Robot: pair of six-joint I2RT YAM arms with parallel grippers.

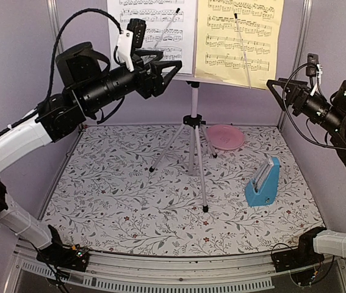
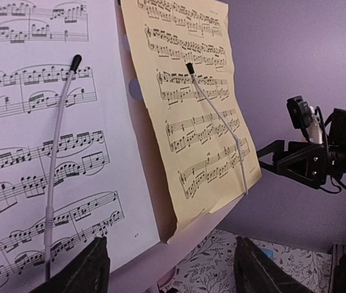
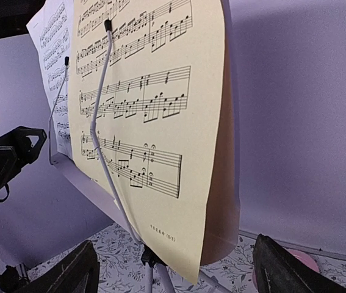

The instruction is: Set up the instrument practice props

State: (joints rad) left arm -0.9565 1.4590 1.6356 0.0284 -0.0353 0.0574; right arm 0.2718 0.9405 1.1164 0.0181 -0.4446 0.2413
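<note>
Judging by how things lie, we take the setup to be near its end. The music stand (image 1: 194, 125) stands on its tripod at the middle of the overhead view. The white sheet (image 1: 151, 27) and the yellow sheet (image 1: 240, 36) lean side by side on its desk at the top of the frame, each crossed by a thin wire arm (image 2: 54, 183). The metronome (image 1: 263, 183) sits upright on the floral table cloth (image 1: 130, 201) at lower right, near the pink plate (image 1: 226, 137).

The left gripper (image 1: 173, 66) hovers at the desk's lower left corner and the right gripper (image 1: 275, 90) just off its right edge. Both have their jaws spread wide and hold nothing.

The next move, as we see it, calls for closing both grippers at the desk. A brush against the ledge could tip the light stand or slide a sheet.

The tops of both sheets are cut off by the upper frame edge. The desk is almost wholly hidden behind the paper. From the wrist views we cannot tell whether any finger touches the ledge.
</note>
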